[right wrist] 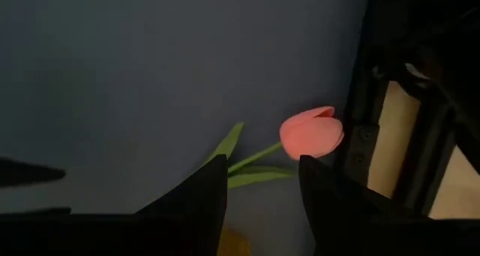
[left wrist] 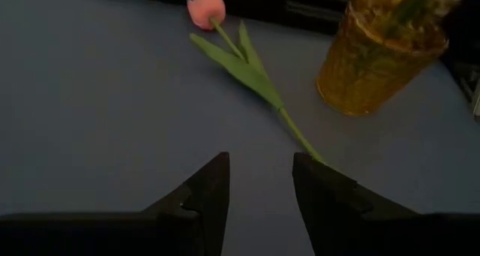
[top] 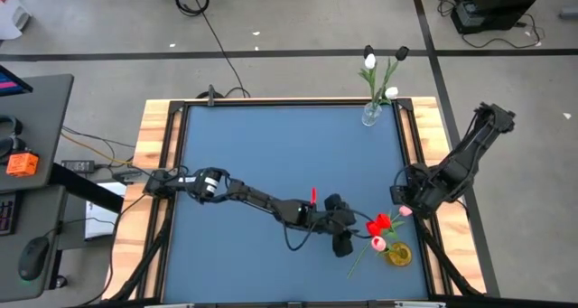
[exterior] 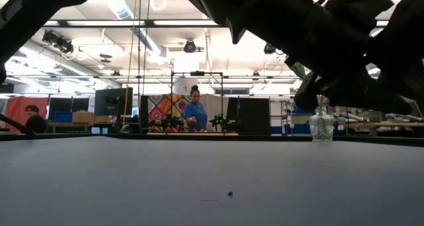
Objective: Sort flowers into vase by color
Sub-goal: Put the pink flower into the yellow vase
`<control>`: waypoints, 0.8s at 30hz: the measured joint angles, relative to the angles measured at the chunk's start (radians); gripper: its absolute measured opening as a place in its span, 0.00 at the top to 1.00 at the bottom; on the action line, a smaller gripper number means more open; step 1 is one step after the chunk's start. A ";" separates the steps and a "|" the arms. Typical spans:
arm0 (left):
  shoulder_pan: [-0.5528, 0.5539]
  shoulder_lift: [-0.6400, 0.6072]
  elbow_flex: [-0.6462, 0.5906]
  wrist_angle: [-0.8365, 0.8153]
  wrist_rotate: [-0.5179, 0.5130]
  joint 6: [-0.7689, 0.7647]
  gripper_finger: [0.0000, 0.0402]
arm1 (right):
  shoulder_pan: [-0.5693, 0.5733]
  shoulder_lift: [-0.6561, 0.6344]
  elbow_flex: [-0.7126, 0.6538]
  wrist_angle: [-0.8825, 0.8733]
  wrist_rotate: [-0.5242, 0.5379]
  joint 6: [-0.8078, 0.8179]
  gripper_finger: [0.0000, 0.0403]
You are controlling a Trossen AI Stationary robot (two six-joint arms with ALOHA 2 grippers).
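floor (top: 298, 37): grey concrete | desk (top: 36, 100): left | ceiling lights (exterior: 190, 47): on

Blue-grey table top (exterior: 132, 179), filling lower half. Small dark speck (exterior: 230, 193) on it, near middle; faint reddish streak (exterior: 209, 201) just beside. Dark arm parts (exterior: 318, 20) overhead, upper right, grippers not distinguishable. Clear glass vase (exterior: 321, 126) at far edge, right, green stems (exterior: 301, 71) above it. Beyond: person in blue top (exterior: 195, 112) standing; second person (exterior: 33, 118) at far left; dark monitors (exterior: 112, 101); ceiling lights (exterior: 190, 47).

Overhead, table-level, two wrist views near table (top: 271, 154)
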 joint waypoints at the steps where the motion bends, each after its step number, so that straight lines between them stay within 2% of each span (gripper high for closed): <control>1: 0.000 0.000 0.000 -0.006 0.000 0.010 0.62 | -0.009 0.004 -0.003 -0.005 -0.003 0.001 0.57; 14: 0.011 0.000 0.000 -0.135 0.009 0.032 0.62 | -0.153 0.110 0.001 0.016 -0.007 0.017 0.58; 17: 0.007 -0.009 0.000 -0.173 0.010 0.033 0.62 | -0.158 0.142 0.003 0.119 -0.006 0.011 0.60; 24: 0.008 -0.020 0.000 -0.224 0.011 0.031 0.62 | -0.131 0.271 0.003 0.124 -0.073 0.016 0.63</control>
